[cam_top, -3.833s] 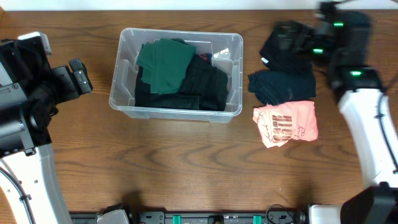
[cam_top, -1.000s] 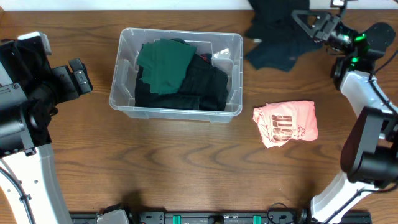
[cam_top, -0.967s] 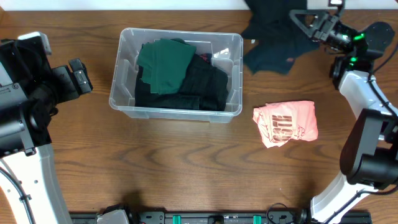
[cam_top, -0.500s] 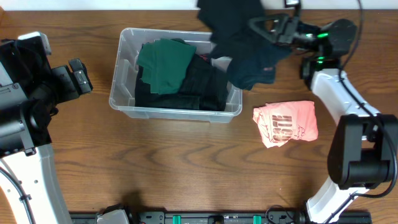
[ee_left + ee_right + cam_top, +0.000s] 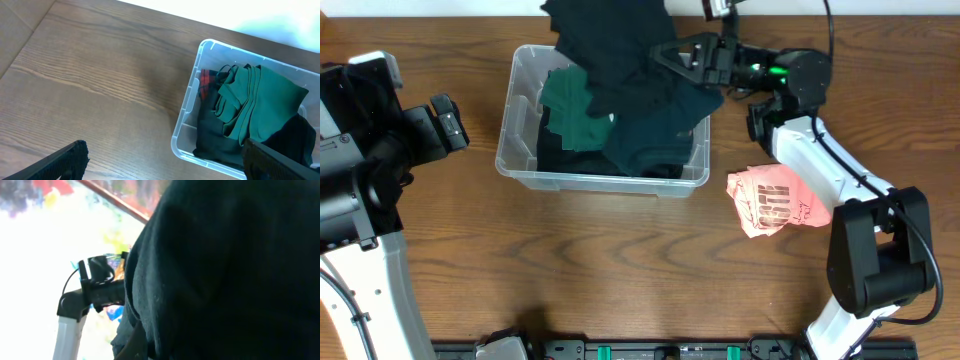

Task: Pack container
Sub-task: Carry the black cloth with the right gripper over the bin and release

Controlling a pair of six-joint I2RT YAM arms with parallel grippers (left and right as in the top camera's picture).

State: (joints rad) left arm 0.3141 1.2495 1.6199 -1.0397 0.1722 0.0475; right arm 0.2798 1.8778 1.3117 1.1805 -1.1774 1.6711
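The surface (image 5: 620, 260) is brown wood with long grain running left to right, seen bare across its near half in the overhead view. The container (image 5: 600, 183) stands flat on it at about 11 o'clock from the middle, long sides along the grain. A crumpled pink garment (image 5: 780, 200) with dark print lies at 3 o'clock, near the container's right end but not touching it.

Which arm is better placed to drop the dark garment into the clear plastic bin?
Right. The right pincer grips the dark fabric garment, which hangs over the clear rectangular plastic bin; the left arm sits beside the bin, holding nothing.
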